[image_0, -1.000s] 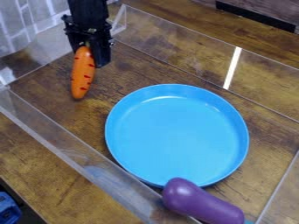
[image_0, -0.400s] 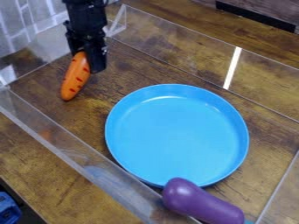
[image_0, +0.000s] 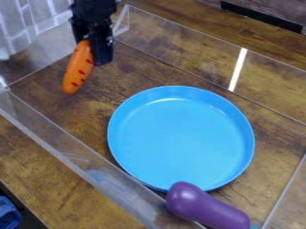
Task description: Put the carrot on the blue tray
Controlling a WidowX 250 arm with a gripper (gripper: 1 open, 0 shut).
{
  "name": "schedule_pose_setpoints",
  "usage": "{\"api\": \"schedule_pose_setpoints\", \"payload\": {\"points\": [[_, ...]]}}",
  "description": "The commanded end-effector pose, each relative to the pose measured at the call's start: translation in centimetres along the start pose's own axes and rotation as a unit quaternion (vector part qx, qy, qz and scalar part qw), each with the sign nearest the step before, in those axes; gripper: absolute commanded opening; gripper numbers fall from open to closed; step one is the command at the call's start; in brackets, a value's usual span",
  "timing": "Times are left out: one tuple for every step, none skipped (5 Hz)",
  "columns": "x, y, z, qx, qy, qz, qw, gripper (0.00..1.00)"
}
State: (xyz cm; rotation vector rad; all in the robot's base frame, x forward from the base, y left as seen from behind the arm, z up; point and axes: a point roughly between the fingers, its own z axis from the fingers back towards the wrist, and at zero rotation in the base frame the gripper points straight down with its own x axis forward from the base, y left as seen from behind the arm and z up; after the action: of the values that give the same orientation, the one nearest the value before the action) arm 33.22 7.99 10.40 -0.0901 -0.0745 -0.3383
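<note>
Change: carrot (image_0: 78, 70) has come up off the bench, tilted, since a second ago.
Hand: hand (image_0: 95, 46) clamped on carrot's top end.
Carrot: hangs just below the hand.
Tray: tray (image_0: 180, 175) lies empty, lower right of hand.
Meaning: lift done; carry across remains.

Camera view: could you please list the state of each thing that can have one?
Carrot: held at its top, hanging tilted, clear of the table.
Gripper: fingers shut on the carrot.
Blue tray: flat on the table, nothing in it.
Purple toy: lying beside the tray's rim.
</note>
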Motion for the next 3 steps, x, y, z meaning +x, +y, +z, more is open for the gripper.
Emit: {"api": "schedule_pose_setpoints", "payload": {"points": [[1.1,-4.2,3.1,0.018,-0.025,-0.049,0.9983,0.00],[1.5,-8.3,3.6,0.011,-0.025,-0.086,0.9959,0.00],[1.3,-11.9,2.9,0.007,-0.028,-0.100,0.9946,0.00]]}}
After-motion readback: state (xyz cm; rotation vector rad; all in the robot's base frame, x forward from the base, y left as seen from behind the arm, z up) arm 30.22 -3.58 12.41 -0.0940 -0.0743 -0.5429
